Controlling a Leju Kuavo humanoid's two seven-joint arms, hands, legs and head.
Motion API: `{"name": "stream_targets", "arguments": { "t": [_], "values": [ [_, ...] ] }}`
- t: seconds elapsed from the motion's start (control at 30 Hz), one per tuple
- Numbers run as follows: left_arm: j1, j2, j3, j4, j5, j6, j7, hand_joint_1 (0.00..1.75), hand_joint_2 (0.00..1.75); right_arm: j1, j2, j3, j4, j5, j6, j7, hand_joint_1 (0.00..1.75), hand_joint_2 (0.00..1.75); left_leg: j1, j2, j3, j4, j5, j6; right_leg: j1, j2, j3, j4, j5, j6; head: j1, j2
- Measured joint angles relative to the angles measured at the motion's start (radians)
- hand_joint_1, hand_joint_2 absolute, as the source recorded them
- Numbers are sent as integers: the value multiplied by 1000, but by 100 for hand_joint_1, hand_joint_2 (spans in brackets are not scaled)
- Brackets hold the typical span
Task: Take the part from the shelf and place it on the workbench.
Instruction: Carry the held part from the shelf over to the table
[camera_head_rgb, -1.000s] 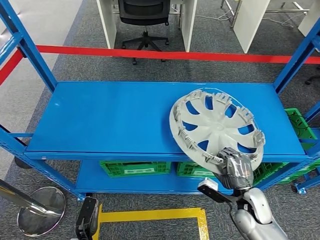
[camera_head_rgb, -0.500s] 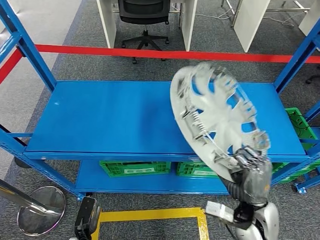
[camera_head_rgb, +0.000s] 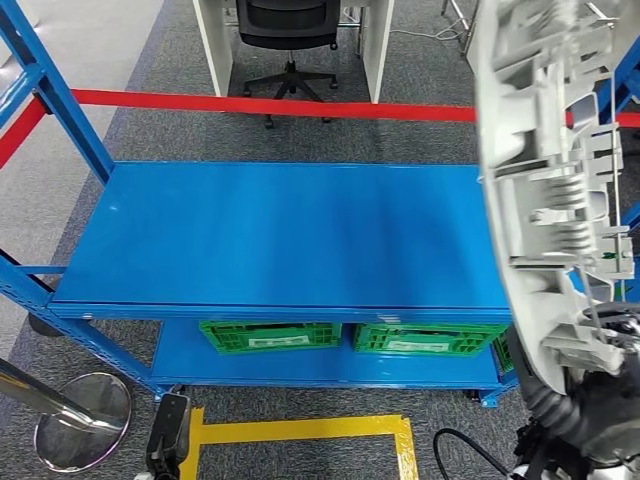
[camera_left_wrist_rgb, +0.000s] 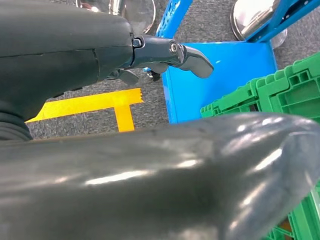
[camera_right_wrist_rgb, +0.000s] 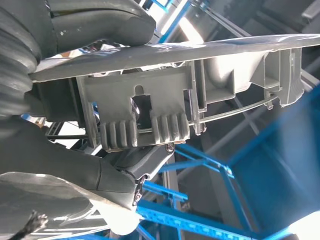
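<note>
The part is a silver-grey wheel cover (camera_head_rgb: 551, 200), lifted clear of the blue shelf (camera_head_rgb: 287, 235) and standing nearly on edge close to my head camera at the right. Its ribbed back with clips and a wire ring faces me. My right hand (camera_head_rgb: 596, 400) grips its lower rim from below. In the right wrist view the cover's rim (camera_right_wrist_rgb: 170, 100) lies between the thumb and the dark fingers (camera_right_wrist_rgb: 94, 25). My left hand (camera_left_wrist_rgb: 170, 52) hangs low at my side with its fingers straight and nothing in them; it also appears as the dark left hand (camera_head_rgb: 172, 435) by the floor.
Green crates (camera_head_rgb: 268, 335) sit on the lower shelf level. Blue uprights (camera_head_rgb: 53, 90) frame the shelf's ends. A red barrier tape (camera_head_rgb: 264, 103) runs behind it, with a chrome post base (camera_head_rgb: 83, 405) on the floor at left and yellow floor tape (camera_head_rgb: 302, 430) in front.
The wheel cover rose off the shelf top, tipped from flat to nearly upright and came up close to the camera at the right. The shelf top is now bare.
</note>
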Motion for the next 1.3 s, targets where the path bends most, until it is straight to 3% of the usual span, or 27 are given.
{"name": "stream_targets", "arguments": {
  "t": [0.3,0.5,1.0,1.2,1.3],
  "values": [
    [-6,-1,17,0,4,36,-41,0,0,8,10,20,-87,-1,0,0,175,175,0,0,0,0,0,0,0,0,0,0,0,0,0,0],
    [-12,-2,25,0,-10,68,-1,0,0,13,10,45,-95,-1,0,0,175,175,0,0,0,0,0,0,0,0,0,0,0,0,0,0],
    [-11,-5,41,0,-13,36,6,0,0,-2,-6,173,-106,-52,0,1,175,175,0,0,0,0,0,0,0,0,0,0,0,0,0,0],
    [-11,-5,57,0,0,10,2,0,0,-11,-14,191,-105,-76,0,4,175,175,-8,0,-1,5,-2,5,-7,0,1,-3,3,6,0,0],
    [-11,-6,61,0,3,6,-6,0,0,-14,-18,197,-105,-85,0,5,175,175,-7,1,1,-6,9,18,-10,0,-1,-1,1,15,0,0]
  ]
}}
